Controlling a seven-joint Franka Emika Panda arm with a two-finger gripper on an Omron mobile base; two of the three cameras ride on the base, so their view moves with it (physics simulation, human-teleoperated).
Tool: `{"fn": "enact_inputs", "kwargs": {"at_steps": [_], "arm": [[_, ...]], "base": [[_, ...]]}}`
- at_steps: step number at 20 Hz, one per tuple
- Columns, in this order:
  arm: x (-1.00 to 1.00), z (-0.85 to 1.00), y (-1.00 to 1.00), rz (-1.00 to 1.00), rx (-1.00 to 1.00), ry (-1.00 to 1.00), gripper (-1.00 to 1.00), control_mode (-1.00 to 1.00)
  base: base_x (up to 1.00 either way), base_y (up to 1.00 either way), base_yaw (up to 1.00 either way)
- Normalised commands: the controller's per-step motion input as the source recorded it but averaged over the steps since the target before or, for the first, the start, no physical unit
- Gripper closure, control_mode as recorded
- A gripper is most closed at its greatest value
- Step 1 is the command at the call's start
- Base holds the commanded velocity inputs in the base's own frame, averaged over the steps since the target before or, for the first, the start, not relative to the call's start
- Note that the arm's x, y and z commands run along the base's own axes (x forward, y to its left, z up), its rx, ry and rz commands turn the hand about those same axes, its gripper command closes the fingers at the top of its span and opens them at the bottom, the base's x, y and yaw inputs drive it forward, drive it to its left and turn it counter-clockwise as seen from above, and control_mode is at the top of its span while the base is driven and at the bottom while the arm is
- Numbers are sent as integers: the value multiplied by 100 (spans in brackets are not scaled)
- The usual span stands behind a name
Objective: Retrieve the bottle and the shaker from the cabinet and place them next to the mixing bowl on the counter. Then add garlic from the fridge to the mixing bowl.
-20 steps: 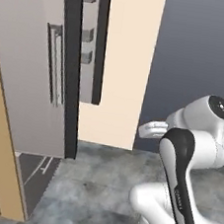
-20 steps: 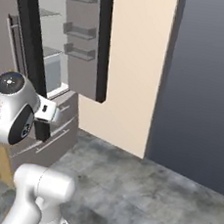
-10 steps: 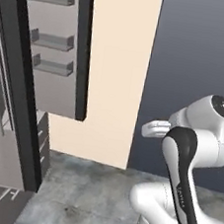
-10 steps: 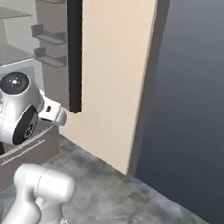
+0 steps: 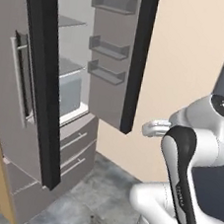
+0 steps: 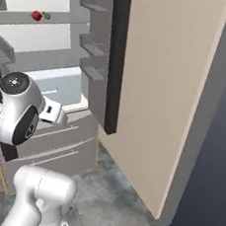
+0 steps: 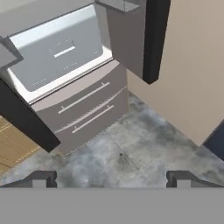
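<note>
The fridge [image 5: 68, 79] stands open, both dark-edged doors swung out, with a pale inside, grey shelves and a clear drawer [image 7: 61, 52]. Door bins [image 5: 109, 46] line the inside of the right door [image 6: 115, 60]. On an upper shelf lie a small red thing [image 6: 36, 15] and a small brownish thing [image 6: 46, 14]; I cannot tell whether either is the garlic. My gripper [image 7: 113, 179] is open and empty, hanging over the grey floor in front of the fridge's lower drawers [image 7: 87, 109]. The bottle, shaker, cabinet, mixing bowl and counter are out of view.
A tall beige panel [image 5: 189, 69] stands right of the fridge, with a dark wall [image 6: 212, 171] beyond it. Tan wood [image 7: 13, 144] borders the fridge's left side. The left door [image 5: 39, 75] juts out toward me. Grey stone floor [image 5: 94, 191] lies in front.
The whole picture has swung, so the camera moved: the fridge's inside and lower drawers have come into view. The arm holds the same pose and the gripper stays open.
</note>
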Motion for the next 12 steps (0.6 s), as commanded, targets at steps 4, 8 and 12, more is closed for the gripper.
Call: {"fn": "enact_inputs", "kwargs": {"at_steps": [4,8,12], "arm": [[0,0,0,0,0,0,-100,100],[0,0,0,0,0,0,-100,100],[0,0,0,0,0,0,-100,100]], "base": [[58,-63,54],[47,-49,27],[41,-11,9]]}}
